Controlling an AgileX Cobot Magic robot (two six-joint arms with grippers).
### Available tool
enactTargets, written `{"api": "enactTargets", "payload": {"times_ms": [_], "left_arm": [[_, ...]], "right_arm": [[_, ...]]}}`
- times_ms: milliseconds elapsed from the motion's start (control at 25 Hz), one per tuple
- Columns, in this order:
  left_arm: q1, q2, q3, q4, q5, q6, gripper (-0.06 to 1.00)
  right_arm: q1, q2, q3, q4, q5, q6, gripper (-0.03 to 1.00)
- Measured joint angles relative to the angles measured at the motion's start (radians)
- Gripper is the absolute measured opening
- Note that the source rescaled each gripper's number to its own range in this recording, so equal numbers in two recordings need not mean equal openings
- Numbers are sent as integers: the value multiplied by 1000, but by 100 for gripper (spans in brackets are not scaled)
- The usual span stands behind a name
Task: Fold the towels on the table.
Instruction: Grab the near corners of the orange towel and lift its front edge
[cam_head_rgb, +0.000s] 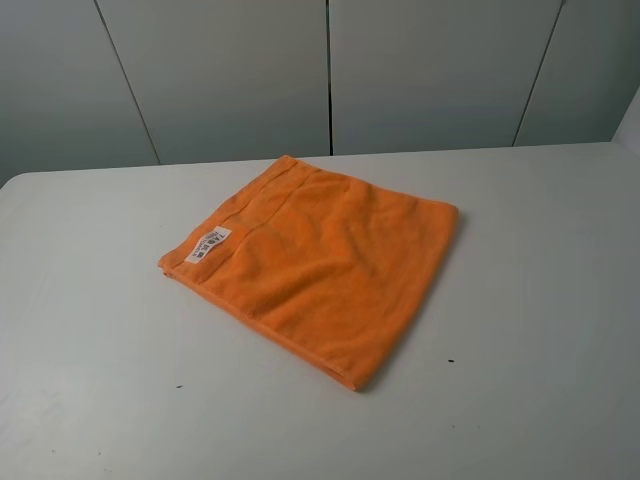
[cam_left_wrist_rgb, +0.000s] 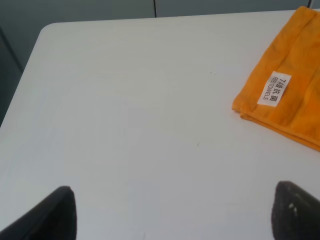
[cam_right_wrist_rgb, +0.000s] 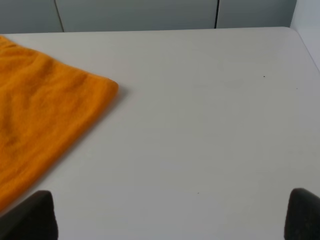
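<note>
Towel (cam_head_rgb: 320, 265): orange, lying flat mid-surface, turned so its corners point far, right, near and left.
Surface (cam_head_rgb: 540, 300): white and matte, with a rounded corner at far left; its far edge meets grey panels (cam_head_rgb: 230, 70).
Label (cam_head_rgb: 211, 244): white, printed, on top of the towel just inside its left corner.
Edges: a stitched hem runs along the far-left side. The near-left side shows stacked layers in the left wrist view. The right corner is rounded and lies flush.
Room: broad bare white lies left, right and near of the towel, with its far corner reaching the far edge.
Specks (cam_head_rgb: 450, 361): tiny and dark, on the near part of the surface.
Left fingers (cam_left_wrist_rgb: 50, 215): dark, spread wide, released, over bare surface, well apart from the towel's left corner.
Right fingers (cam_right_wrist_rgb: 35, 217): dark, spread wide, released, grasping nothing; one tip is near the towel's edge.
</note>
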Motion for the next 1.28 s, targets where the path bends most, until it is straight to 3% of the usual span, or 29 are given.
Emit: {"api": "enactTargets", "payload": {"times_ms": [1280], "left_arm": [[0,0,0,8,0,11,100]], "right_arm": [[0,0,0,0,0,0,98]]}}
